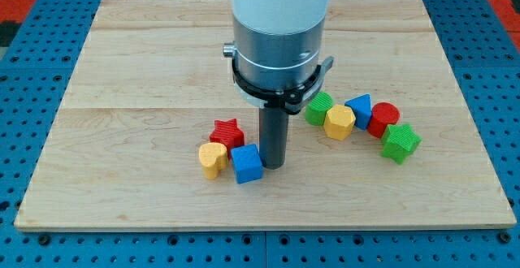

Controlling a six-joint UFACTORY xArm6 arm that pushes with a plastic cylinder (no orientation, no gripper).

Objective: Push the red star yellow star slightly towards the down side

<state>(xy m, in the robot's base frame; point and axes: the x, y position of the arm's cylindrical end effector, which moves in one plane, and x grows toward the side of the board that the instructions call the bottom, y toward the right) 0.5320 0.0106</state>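
Two blocks crowd my tip (274, 166): the blue cube (246, 163) touching its left side, and the red star (227, 131) up and to the view's left of it. That's the wrong side for a downward shove; I judge I must get above the star. No yellow star visible, only a yellow heart (213, 159) and a yellow hexagon. My tip grasps nothing, a bare rod.

A blue cube (246, 164) lay beside a yellow heart block (213, 158). Right: green (319, 108), yellow hexagonal (340, 123), blue triangular (359, 108), red cylindrical (383, 118), green star (400, 142) blocks clustered on wooden board (146, 73).
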